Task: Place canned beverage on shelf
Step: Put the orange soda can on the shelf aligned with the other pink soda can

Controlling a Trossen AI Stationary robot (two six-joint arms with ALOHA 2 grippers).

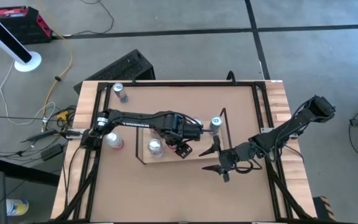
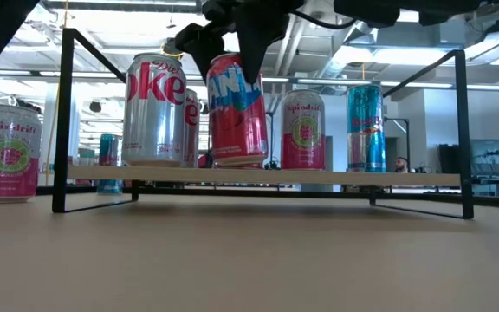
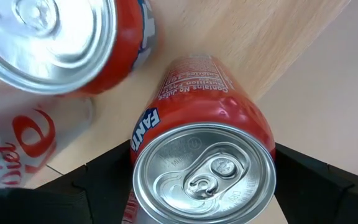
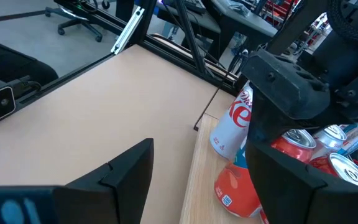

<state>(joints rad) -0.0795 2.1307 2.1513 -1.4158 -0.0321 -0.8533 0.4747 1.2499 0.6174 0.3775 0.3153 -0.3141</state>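
Observation:
The shelf, a light-wood board (image 2: 336,178) with black wire uprights, stands mid-table (image 1: 145,155). On it stand a Diet Coke can (image 2: 154,108), a silver can with red letters behind it (image 3: 48,37), a pink-and-white can (image 2: 303,130) and a blue can (image 2: 365,126). My left gripper (image 1: 188,134) is shut on an orange Fanta can (image 2: 236,108) over the board, beside the Diet Coke. My right gripper (image 1: 219,160) is open and empty, high over the table just right of the shelf. My left gripper pinches the Fanta can's side wall just below its top rim (image 3: 143,146) between its two fingers (image 3: 98,183), one on each side. The fingers come from above, pointing down. The can is slightly tilted, its bottom at the board (image 2: 236,163); whether it rests there I cannot tell.
Another pink-and-white can (image 2: 5,152) stands on the table left of the shelf (image 1: 113,140). A further can (image 1: 118,92) stands at the far left corner. Black rails (image 1: 260,106) run along the table's sides. Bare tabletop lies in front of the shelf.

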